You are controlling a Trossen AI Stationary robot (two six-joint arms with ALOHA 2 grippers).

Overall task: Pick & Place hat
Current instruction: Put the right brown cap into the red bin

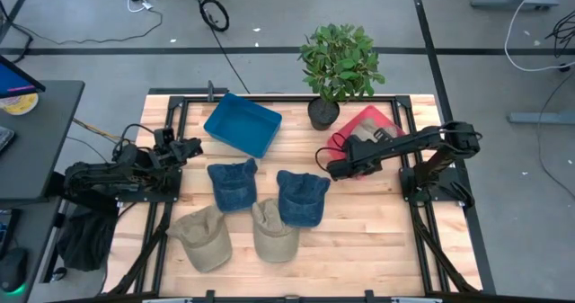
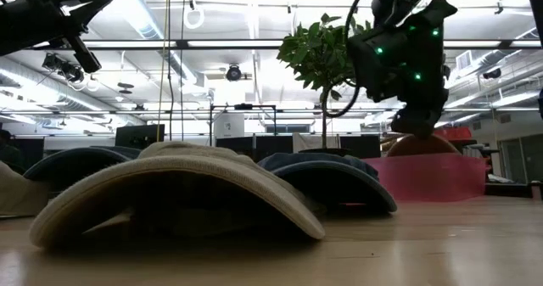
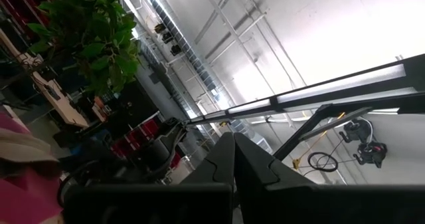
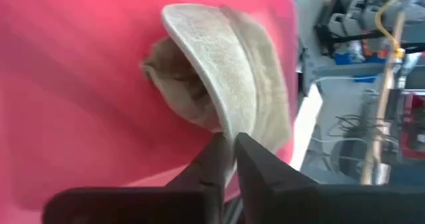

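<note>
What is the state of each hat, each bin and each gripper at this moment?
Beige hat in red bin: brim between right gripper's fingers.
Red bin: holds that hat.
Blue bin: empty, tilted.
Two blue hats: on table.
Two beige hats: on table.
Right gripper: nearly shut.
Left gripper: shut, raised.

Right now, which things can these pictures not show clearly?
- Red bin, high view: the right arm covers part of it, so the hat inside is partly hidden there.
- Right gripper, right wrist view: fingertips meet the tan hat's brim; grip unclear.
- Tan hat, low view: mostly behind the bin wall.
</note>
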